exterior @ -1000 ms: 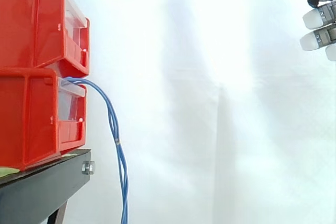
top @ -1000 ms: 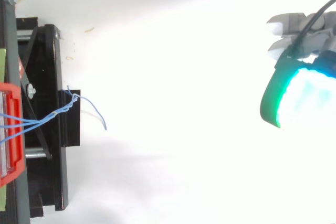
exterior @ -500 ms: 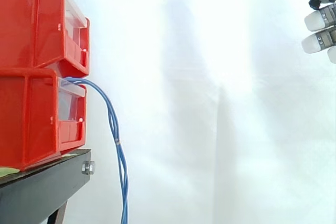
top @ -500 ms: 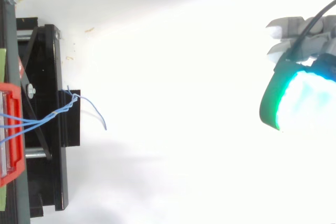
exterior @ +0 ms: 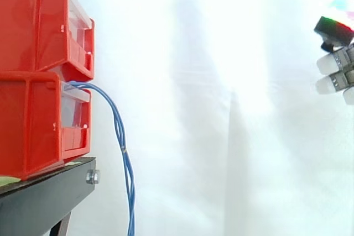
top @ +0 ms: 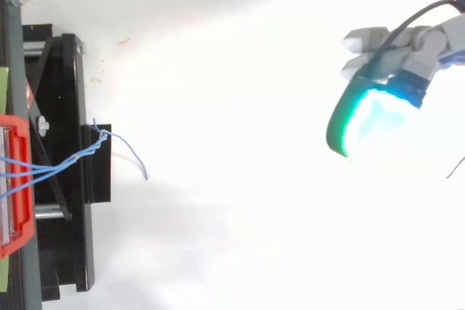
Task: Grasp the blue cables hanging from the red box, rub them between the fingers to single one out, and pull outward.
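Observation:
Two red bins stand stacked at the left, the upper bin [exterior: 38, 23] over the lower bin [exterior: 33, 122]. A twisted bundle of thin blue cables [exterior: 119, 131] comes out of the lower bin's front and hangs down past the stand. From above, the cables [top: 69, 162] run over the stand and one loose end [top: 136, 160] curls outward. My hand [exterior: 336, 73] is far to the right of the cables, a little above where they leave the bin, its white fingertips [exterior: 326, 85] pointing towards the bins. In the top view the hand [top: 396, 52] is open with its fingers stretched out, holding nothing.
The bins rest on a black stand [exterior: 50, 192] with a bolt at its front edge. A white curtain [exterior: 221, 109] hangs behind. Between the hanging cables and my hand lies a wide open gap.
My hand has come down lower in the side view and shifted left towards the bins in the top view. The cables hang as before.

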You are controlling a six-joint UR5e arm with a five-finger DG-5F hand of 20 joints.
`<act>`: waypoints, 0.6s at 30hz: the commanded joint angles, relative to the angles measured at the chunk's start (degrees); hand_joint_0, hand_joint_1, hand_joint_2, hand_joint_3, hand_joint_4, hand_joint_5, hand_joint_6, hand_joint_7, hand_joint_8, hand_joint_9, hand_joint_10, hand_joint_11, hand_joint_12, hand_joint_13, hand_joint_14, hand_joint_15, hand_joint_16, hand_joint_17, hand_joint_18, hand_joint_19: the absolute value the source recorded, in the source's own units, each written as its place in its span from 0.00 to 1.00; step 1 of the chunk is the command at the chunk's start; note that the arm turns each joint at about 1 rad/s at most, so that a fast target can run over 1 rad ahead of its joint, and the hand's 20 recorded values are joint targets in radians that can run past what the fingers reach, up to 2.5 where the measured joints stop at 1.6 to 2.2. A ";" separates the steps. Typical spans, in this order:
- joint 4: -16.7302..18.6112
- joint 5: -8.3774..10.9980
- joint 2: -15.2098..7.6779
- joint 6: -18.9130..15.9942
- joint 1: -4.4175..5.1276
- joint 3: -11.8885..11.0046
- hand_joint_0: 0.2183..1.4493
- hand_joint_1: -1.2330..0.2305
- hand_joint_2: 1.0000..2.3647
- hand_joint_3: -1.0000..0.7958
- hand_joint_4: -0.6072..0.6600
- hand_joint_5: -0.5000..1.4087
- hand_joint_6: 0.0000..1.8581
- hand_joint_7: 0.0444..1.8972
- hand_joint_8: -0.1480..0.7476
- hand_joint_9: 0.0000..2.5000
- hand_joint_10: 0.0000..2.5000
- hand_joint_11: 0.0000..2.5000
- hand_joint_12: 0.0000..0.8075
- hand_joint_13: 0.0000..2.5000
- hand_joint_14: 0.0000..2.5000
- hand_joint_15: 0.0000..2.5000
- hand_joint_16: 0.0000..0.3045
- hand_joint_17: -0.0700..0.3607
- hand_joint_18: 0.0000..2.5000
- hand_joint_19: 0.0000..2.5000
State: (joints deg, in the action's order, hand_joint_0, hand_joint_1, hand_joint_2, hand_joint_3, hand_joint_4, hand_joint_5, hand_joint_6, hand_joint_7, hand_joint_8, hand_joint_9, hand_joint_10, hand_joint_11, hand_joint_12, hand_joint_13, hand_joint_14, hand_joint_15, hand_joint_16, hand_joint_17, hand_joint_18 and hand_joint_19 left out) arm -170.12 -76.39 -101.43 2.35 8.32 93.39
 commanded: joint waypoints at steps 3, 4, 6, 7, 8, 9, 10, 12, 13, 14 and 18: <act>0.93 0.46 -2.28 -0.50 -0.24 0.04 0.24 0.42 0.00 0.32 0.62 0.15 0.27 0.38 0.41 0.11 0.00 0.00 0.37 0.00 0.00 0.01 0.14 0.39 0.00 0.07; 1.19 0.72 -2.45 -0.77 -0.15 0.13 0.24 0.42 0.00 0.32 0.62 0.15 0.27 0.38 0.41 0.11 0.00 0.00 0.37 0.00 0.00 0.01 0.14 0.39 0.00 0.07; 1.99 1.25 -3.51 -1.03 -0.24 0.04 0.24 0.42 0.00 0.32 0.62 0.15 0.27 0.38 0.41 0.11 0.00 0.00 0.37 0.00 0.00 0.01 0.14 0.39 0.00 0.07; 2.60 1.34 -3.77 -1.21 -0.24 0.04 0.24 0.42 0.00 0.32 0.62 0.15 0.27 0.38 0.41 0.11 0.00 0.00 0.37 0.00 0.00 0.01 0.14 0.39 0.00 0.07; 2.86 1.51 -4.30 -1.21 -0.24 0.04 0.24 0.42 0.00 0.32 0.62 0.15 0.27 0.38 0.41 0.11 0.00 0.00 0.37 0.00 0.00 0.01 0.14 0.39 0.00 0.07; 3.22 1.60 -4.74 -1.21 -0.33 0.13 0.24 0.42 0.00 0.32 0.62 0.15 0.27 0.38 0.41 0.11 0.00 0.00 0.37 0.00 0.00 0.01 0.14 0.39 0.00 0.07; 3.57 1.69 -4.83 -1.21 -0.33 0.04 0.24 0.42 0.00 0.32 0.62 0.15 0.27 0.38 0.41 0.11 0.00 0.00 0.37 0.00 0.00 0.01 0.14 0.39 0.00 0.07; 4.97 2.30 -5.88 -1.03 -0.33 0.04 0.24 0.42 0.00 0.32 0.62 0.15 0.27 0.38 0.41 0.11 0.00 0.00 0.37 0.00 0.00 0.01 0.14 0.39 0.00 0.07; 5.41 2.65 -6.15 -1.03 -0.33 0.04 0.24 0.42 0.00 0.32 0.62 0.15 0.27 0.38 0.41 0.11 0.00 0.00 0.37 0.00 0.00 0.01 0.14 0.39 0.00 0.07; 5.59 2.92 -6.23 -0.94 -0.33 0.13 0.24 0.42 0.00 0.32 0.62 0.15 0.27 0.38 0.41 0.11 0.00 0.00 0.37 0.00 0.00 0.01 0.14 0.39 0.00 0.07; 8.67 4.24 -10.01 -1.21 -0.33 0.04 0.24 0.42 0.00 0.32 0.62 0.15 0.27 0.38 0.41 0.11 0.00 0.00 0.37 0.00 0.00 0.01 0.14 0.39 0.00 0.07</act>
State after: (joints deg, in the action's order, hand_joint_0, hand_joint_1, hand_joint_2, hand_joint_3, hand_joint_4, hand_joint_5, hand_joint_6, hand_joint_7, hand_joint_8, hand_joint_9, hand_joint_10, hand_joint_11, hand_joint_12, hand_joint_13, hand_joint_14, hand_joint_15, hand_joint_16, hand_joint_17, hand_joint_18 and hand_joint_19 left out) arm -163.82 -73.07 -108.67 1.25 8.03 93.46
